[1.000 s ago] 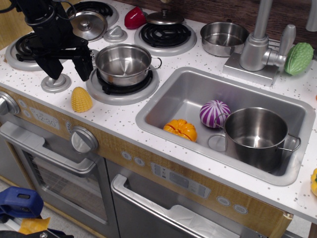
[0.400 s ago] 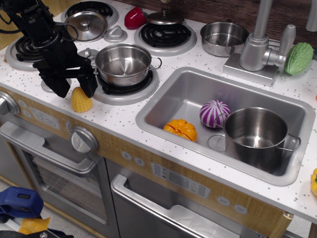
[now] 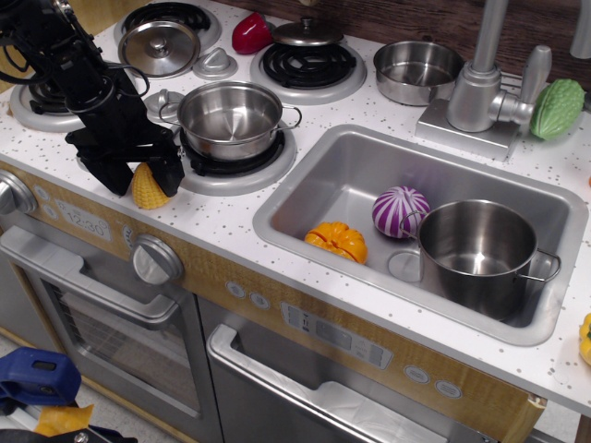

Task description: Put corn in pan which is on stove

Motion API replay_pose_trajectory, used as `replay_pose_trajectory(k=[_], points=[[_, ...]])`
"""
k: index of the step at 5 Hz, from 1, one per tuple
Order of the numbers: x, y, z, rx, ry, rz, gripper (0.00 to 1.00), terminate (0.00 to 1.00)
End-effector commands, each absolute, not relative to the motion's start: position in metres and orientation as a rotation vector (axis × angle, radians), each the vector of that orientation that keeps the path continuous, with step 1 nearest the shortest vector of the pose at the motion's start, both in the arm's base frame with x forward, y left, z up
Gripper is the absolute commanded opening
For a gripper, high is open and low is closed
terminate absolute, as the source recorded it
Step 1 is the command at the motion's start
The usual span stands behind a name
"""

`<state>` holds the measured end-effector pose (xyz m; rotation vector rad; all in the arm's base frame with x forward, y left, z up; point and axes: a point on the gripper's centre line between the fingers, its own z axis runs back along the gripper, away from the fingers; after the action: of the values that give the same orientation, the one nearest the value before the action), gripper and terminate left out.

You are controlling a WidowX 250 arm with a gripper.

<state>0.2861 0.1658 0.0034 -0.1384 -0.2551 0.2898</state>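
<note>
The yellow corn [image 3: 149, 189] stands on the white speckled stove top [image 3: 231, 212] near the front edge, left of the front burner. My black gripper [image 3: 141, 175] is open and lowered over the corn, one finger on each side, the upper part of the corn hidden behind it. The shiny steel pan [image 3: 231, 118] with wire loop handles sits empty on the front right burner, just right of the gripper.
A lid [image 3: 162, 44] lies on the back left burner and another lid [image 3: 307, 32] on the back right burner. A red toy [image 3: 250, 33] and a small steel pot [image 3: 417, 70] stand behind. The sink [image 3: 305, 185] holds an orange pumpkin toy [image 3: 337, 242], a purple toy [image 3: 399, 210] and a tall pot [image 3: 480, 254].
My gripper has moved down to straddle the corn. The corn and pan have not moved.
</note>
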Motion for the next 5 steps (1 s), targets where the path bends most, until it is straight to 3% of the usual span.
replay_pose_trajectory(k=[1,2,4,5], points=[[0.286,0.171,0.012,-0.099,-0.288,0.297,0.00,0.00],[0.286,0.175,0.035,-0.072,-0.289,0.255,0.00,0.00],[0.312,0.168,0.116,0.071,-0.341,0.141,0.00,0.00],[0.341,0.163,0.128,0.093,-0.416,0.068,0.00,0.00]])
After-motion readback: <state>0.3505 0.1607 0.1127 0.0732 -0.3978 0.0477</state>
